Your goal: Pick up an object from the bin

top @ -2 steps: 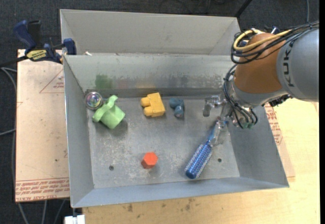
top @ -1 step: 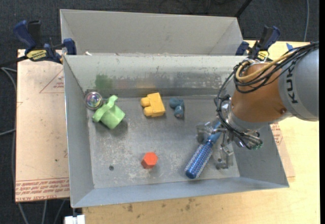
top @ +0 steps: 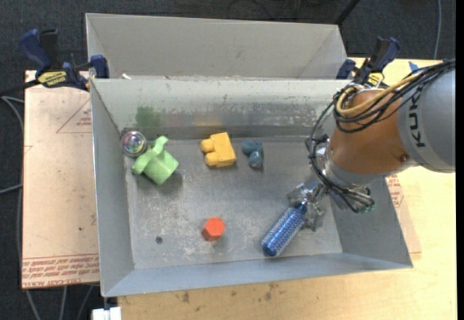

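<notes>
Blue cyl [top: 281, 233] front-right in bin [top: 217, 191]; tool [top: 310, 208] at its upper end.

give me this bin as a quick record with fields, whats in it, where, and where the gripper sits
container: grey metal bin
gripper: low at right, at upper end of the blue ridged cylinder
cylinder pose: lying, slanted, front right
front centre: small red block
back left: shiny silver ball beside green plastic piece
back centre: yellow plastic block; small blue-grey figure to its right, apart
</notes>
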`<state>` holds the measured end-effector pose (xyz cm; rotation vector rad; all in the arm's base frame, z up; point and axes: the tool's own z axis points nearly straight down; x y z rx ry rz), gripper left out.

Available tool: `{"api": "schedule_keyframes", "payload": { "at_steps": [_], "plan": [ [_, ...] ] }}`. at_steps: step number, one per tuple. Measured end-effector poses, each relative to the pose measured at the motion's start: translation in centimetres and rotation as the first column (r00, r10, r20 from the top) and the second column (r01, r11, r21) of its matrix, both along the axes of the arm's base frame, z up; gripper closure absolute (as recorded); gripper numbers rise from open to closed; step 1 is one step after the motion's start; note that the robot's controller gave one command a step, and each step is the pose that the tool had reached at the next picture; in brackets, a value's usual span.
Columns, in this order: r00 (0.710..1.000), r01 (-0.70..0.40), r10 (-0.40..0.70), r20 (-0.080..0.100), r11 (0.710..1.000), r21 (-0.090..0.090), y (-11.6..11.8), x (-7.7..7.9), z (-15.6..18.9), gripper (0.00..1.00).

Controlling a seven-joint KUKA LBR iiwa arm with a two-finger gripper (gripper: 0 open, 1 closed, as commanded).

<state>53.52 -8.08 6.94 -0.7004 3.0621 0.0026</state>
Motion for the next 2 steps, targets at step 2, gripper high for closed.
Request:
{"api": "schedule_keyframes", "payload": {
  "at_steps": [2],
  "plan": [
    [1.0,-0.023,0.023,0.008,1.0,-0.002,2.7,4.1,14.9,1.0]
  ]
}}
